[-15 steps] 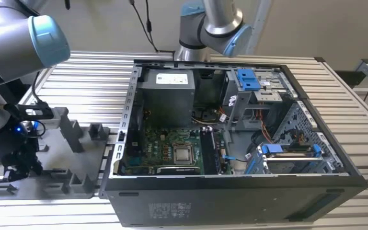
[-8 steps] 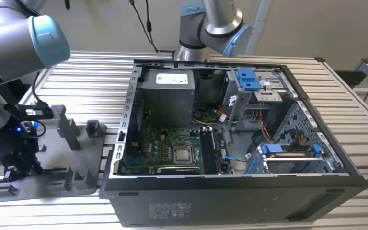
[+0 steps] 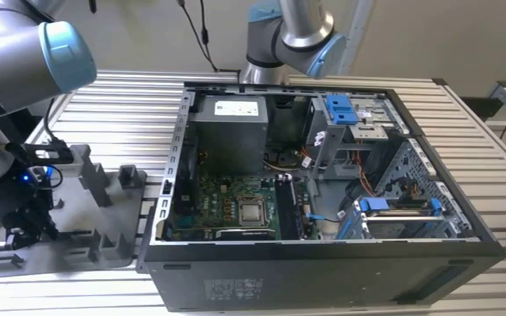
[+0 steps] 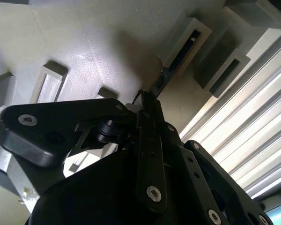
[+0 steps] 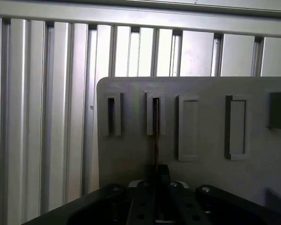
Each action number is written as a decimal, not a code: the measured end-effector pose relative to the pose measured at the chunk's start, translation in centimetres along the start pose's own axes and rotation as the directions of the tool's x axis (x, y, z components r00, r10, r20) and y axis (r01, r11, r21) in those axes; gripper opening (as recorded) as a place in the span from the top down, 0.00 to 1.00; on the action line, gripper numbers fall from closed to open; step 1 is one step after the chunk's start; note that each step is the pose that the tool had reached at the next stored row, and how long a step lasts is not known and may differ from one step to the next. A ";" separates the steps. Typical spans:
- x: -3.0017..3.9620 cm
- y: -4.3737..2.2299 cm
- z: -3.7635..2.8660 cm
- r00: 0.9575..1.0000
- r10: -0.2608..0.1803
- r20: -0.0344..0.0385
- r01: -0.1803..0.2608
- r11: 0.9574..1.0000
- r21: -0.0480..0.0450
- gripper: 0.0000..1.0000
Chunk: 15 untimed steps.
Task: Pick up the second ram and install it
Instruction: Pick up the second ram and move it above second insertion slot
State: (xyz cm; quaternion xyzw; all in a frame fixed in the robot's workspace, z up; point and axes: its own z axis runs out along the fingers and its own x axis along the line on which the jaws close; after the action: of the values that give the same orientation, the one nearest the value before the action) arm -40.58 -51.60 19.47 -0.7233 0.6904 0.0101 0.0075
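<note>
Nearest the lens in both wrist views: black linkage of the pincer [image 4: 147, 102], closed tight on the second ram [image 4: 161, 78] and gripping it at its near end. Thin, dark stick seen edge-on, its far end down in a raised slot block [image 5: 155, 115] on the grey holder plate [image 5: 131, 154]. Second block in from the plate's edge, close to the rounded corner. Neighbouring block [image 5: 112, 115] just beside it on the edge side, wider blocks [image 5: 188, 127] on the other, all apart from the stick. Past the plate's edge, bare ribbed worktop [image 5: 47, 117], flat and open.

In the exterior view, pincer low at the exterior view's left, over the same plate, with grey upright posts [image 3: 128, 179] standing near. Just beside the plate, the side wall of the computer case [image 3: 172, 197], its rim higher than the plate. Case open on top, motherboard [image 3: 226, 204] lying inside.
</note>
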 end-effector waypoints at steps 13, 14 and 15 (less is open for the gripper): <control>-0.02 0.00 -0.81 1.000 0.000 0.000 0.000 1.000 0.000 0.86; -0.03 0.00 -0.95 1.000 0.000 0.000 0.000 1.000 0.000 0.86; -0.03 0.00 -1.09 1.000 0.000 0.000 0.000 1.000 0.000 0.86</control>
State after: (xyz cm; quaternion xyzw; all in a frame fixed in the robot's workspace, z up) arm -40.58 -51.60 20.56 -0.7233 0.6904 0.0101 0.0074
